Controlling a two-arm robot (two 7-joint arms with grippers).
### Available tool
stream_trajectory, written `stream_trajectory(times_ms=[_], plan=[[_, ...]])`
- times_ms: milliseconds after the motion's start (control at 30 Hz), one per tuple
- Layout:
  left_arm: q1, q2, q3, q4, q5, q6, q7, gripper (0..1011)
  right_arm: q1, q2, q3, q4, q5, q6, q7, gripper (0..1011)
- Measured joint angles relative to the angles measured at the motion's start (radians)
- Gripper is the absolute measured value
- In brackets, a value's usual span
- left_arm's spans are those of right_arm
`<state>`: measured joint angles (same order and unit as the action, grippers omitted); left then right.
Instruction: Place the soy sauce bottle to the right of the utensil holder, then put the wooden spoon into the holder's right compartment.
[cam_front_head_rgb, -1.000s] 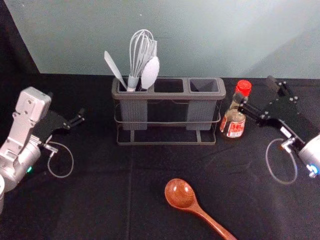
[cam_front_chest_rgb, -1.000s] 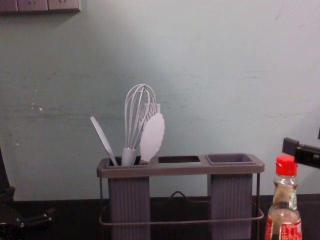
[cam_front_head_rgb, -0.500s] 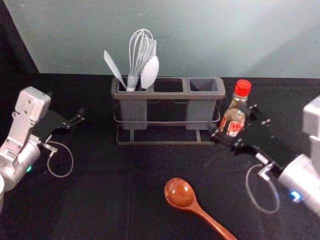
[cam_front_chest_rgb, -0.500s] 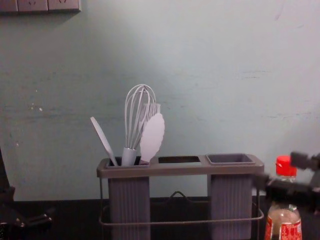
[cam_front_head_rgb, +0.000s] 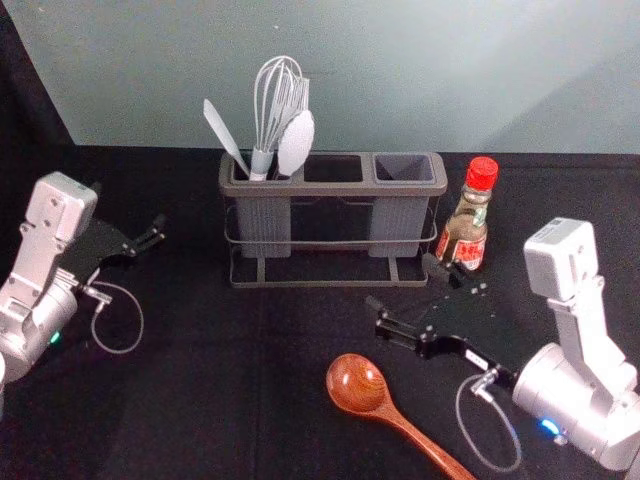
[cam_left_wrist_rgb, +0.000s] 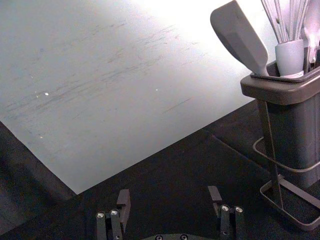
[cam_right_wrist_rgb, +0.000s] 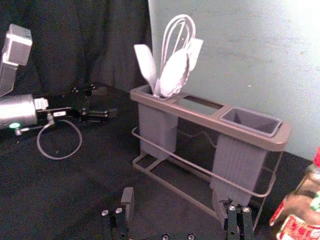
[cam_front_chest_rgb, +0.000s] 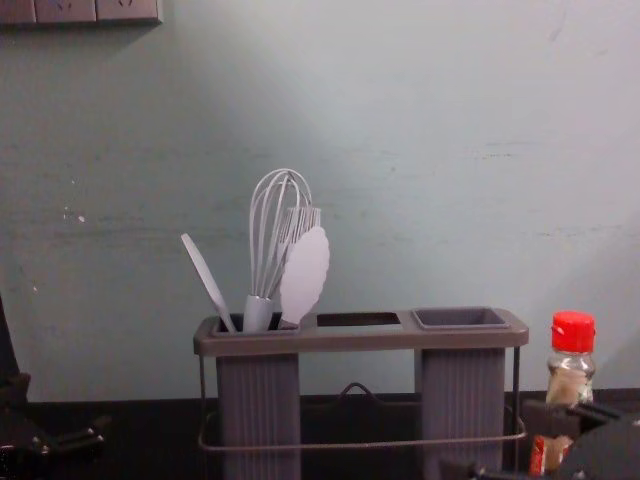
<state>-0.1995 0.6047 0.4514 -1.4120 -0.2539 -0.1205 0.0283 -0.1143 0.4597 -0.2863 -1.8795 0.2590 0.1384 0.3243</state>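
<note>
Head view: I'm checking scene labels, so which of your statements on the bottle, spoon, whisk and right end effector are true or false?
1. The red-capped glass soy sauce bottle stands right of the grey utensil holder. True.
2. The brown wooden spoon sits in the holder's right compartment. False: it lies on the black cloth before the holder.
3. The pale wire whisk stands in the left compartment. True.
4. The right end effector grips the bottle. False: its fingers are open, holding nothing.
</note>
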Motion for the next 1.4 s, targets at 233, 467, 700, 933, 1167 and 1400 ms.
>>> stream_trajectory(times_ms=[233,467,700,933,1167,1400], plan=[[0.000,0.000,0.000,0.000,0.000,0.000,0.000,1011,-0.015,-0.004,-0.015,-0.009,-0.006,0.010,0.000,1000],[0.000,0.000,0.000,0.000,0.000,0.000,0.000,1011,-0.020,-0.009,-0.020,-0.005,-0.005,-0.013,0.007,1000],[0.000,0.000,0.000,0.000,0.000,0.000,0.000,1011,-0.019,-0.008,-0.020,-0.004,-0.004,-0.011,0.007,1000],[0.000,0.000,0.000,0.000,0.000,0.000,0.000,1011,-0.019,-0.008,-0.019,-0.005,-0.004,-0.009,0.008,1000],[0.000,0.000,0.000,0.000,0.000,0.000,0.000,1011,-0.018,-0.007,-0.019,-0.005,-0.004,-0.007,0.008,1000],[0.000,0.000,0.000,0.000,0.000,0.000,0.000,1011,-0.018,-0.007,-0.018,-0.005,-0.004,-0.006,0.008,1000]])
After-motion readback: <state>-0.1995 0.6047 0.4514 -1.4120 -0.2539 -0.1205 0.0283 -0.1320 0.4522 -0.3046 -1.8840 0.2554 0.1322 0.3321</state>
